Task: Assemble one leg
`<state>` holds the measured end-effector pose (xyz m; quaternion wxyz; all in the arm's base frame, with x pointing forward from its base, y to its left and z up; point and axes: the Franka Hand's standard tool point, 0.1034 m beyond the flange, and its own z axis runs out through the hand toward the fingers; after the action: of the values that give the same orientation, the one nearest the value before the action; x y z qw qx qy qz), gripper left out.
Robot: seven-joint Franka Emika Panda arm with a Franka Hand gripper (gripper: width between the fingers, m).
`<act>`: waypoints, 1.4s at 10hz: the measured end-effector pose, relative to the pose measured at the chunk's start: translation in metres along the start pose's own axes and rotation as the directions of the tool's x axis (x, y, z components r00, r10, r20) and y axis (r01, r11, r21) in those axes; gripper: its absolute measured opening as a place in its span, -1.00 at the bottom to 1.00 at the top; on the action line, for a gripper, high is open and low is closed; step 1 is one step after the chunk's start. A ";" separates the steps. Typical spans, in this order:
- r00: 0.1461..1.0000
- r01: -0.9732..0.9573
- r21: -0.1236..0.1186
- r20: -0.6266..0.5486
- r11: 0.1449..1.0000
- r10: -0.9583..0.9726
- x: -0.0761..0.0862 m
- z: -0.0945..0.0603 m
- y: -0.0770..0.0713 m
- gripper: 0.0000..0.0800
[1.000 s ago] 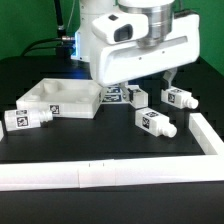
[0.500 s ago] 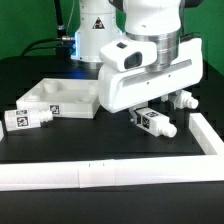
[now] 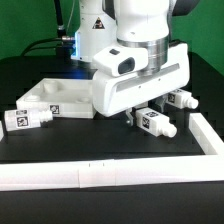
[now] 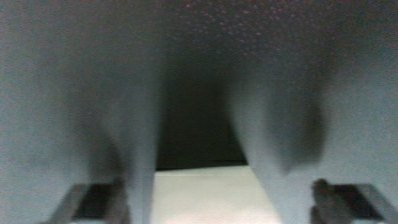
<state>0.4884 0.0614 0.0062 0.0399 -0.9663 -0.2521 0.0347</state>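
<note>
Exterior view, leg: the leg (image 3: 155, 122) lies on its side on the black bench (image 3: 100, 145), just under the arm's white hand.
Exterior view, pincer: the pincer (image 3: 150, 106) hangs low over that leg; its tips are hidden, so contact cannot be told.
Exterior view, neighbours: a second leg (image 3: 182, 100) lies near it toward the exterior view's right. A third leg (image 3: 28, 118) lies well apart, beside the white panel (image 3: 60, 98).
Wrist view, pincer: the pincer (image 4: 199, 185) stands spread, with a dark gap between the fingers (image 4: 125, 120) and something blurred and white at the tips.
Handling: probably light, stiff and smooth, and unlikely to roll.
Hold: across the thick body at mid-length, leaving the narrow stub free.
</note>
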 end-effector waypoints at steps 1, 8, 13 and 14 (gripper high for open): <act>1.000 0.000 0.000 0.000 1.000 0.000 0.000 0.000 0.000 -0.29; 0.998 -0.050 -0.007 0.031 0.999 0.050 -0.048 -0.029 -0.019 -0.29; 0.996 -0.060 0.005 0.062 0.998 0.060 -0.065 -0.042 -0.011 -0.29; 0.996 -0.059 0.005 0.063 0.998 0.058 -0.064 -0.048 -0.012 -0.29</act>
<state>0.4307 0.0374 0.0585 0.0343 -0.9715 -0.2247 0.0673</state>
